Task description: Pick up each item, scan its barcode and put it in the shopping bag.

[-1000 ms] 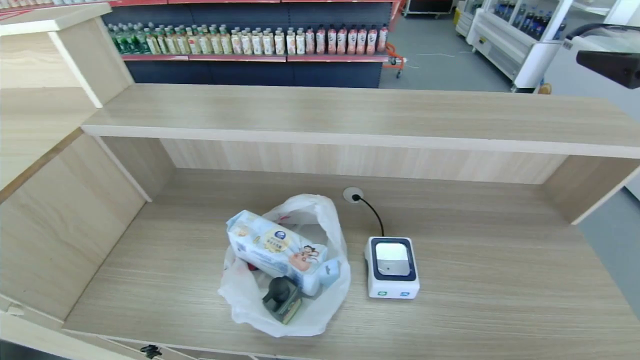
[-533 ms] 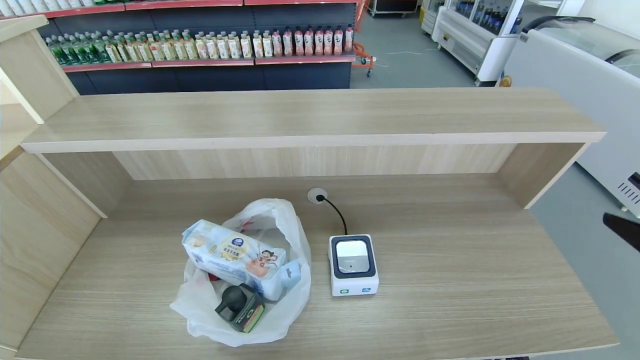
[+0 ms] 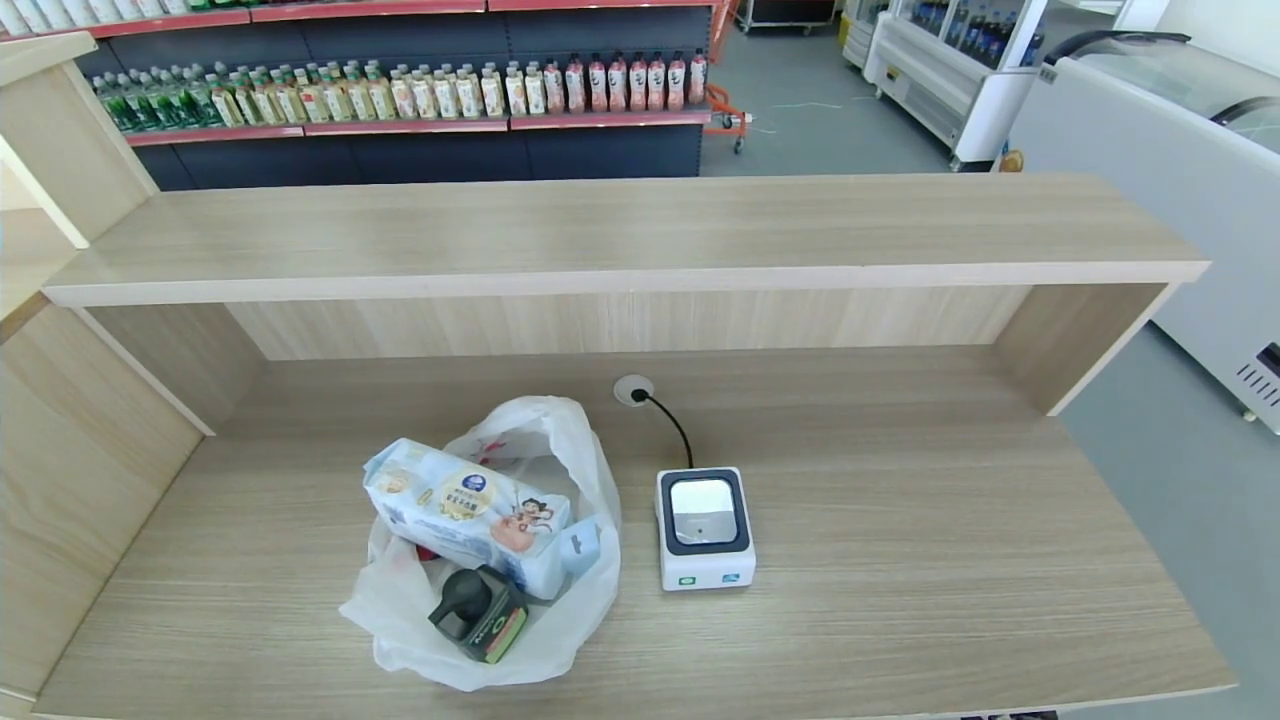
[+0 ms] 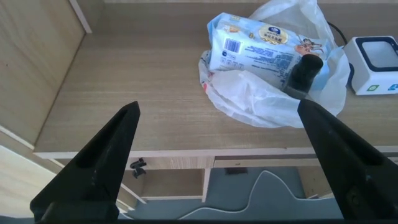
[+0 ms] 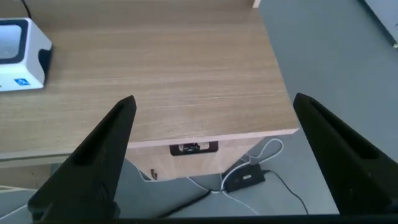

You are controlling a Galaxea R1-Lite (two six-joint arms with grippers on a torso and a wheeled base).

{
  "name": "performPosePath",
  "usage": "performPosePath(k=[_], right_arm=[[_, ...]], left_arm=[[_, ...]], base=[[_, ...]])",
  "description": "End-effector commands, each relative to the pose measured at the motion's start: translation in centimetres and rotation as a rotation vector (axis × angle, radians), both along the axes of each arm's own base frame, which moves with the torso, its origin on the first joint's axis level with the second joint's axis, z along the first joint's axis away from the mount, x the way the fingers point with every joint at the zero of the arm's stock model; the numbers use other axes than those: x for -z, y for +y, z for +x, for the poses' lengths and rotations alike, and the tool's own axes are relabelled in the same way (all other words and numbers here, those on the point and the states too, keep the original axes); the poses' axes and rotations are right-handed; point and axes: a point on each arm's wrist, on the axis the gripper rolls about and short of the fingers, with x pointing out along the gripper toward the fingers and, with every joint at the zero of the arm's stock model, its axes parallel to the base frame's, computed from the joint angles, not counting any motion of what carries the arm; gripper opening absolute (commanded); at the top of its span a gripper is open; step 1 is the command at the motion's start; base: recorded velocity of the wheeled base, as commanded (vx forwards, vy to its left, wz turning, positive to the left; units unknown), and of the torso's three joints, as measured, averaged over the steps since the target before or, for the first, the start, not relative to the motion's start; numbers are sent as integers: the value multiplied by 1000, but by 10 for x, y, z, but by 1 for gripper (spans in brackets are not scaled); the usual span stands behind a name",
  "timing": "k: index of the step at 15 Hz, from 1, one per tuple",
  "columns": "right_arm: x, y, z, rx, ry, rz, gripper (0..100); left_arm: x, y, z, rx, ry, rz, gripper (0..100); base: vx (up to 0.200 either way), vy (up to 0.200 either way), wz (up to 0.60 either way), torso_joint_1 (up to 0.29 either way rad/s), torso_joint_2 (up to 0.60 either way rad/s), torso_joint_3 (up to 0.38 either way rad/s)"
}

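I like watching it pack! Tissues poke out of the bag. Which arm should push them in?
Left, probably: the left claw faces the bag and tissues; the right claw faces table beyond the scanner.

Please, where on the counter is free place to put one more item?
The widest bare patch of the counter lies between the scanner and its right edge. A smaller one lies between the shopping bag and the left side panel. Crowded: the narrow gap between bag and scanner, with the cable behind.
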Motion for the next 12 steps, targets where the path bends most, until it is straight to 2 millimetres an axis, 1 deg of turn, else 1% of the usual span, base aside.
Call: performPosePath(k=[1,3,6,12], right_arm=[[13,1,-7,0,-64,5,100],[14,1,-7,2,-57,10,100],[15,1,-7,3,-49,66,100],[18,1,-7,7,-23,96,100]], left_arm=[[0,0,0,1,0,0,100],[0,0,0,1,0,0,100],[0,0,0,0,0,0,100],[0,0,0,0,0,0,100]], base=[[0,0,0,0,0,0],[0,0,0,0,0,0],[0,0,0,0,0,0],[0,0,0,0,0,0]])
